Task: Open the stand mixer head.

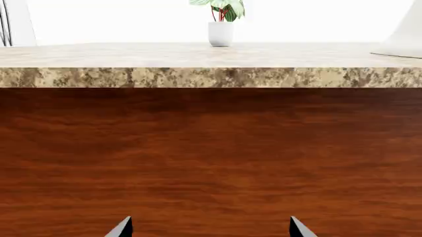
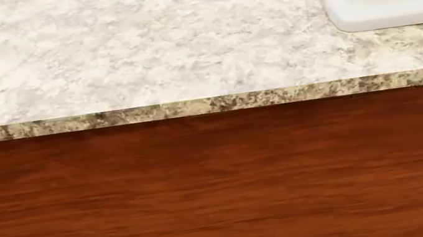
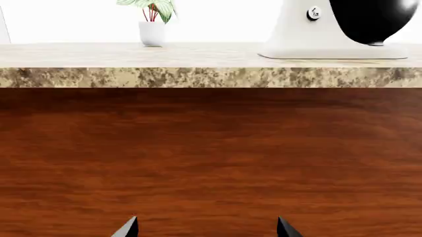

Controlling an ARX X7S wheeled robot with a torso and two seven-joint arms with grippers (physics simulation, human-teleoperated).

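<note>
Mixer at the table's far right, both claws low before the wooden front.

The stand mixer head itself lies outside every view; only the cream base column [image 3: 310, 29] with a black knob [image 3: 314, 14] and the glossy black mixing bowl [image 3: 372, 17] show, up and to the right of the right claw [image 3: 206, 228], well apart from it. They stand on the table [image 2: 141, 41], a pale speckled stone slab with a darker mottled edge, above a smooth reddish wood-grain cabinet front [image 2: 221, 186]. A white pot with a leafy plant [image 1: 221, 22] stands at the back against a bright white room. The left claw [image 1: 211, 228] and the right claw each show two dark pointed tips spread apart, empty, facing the wood.
</note>
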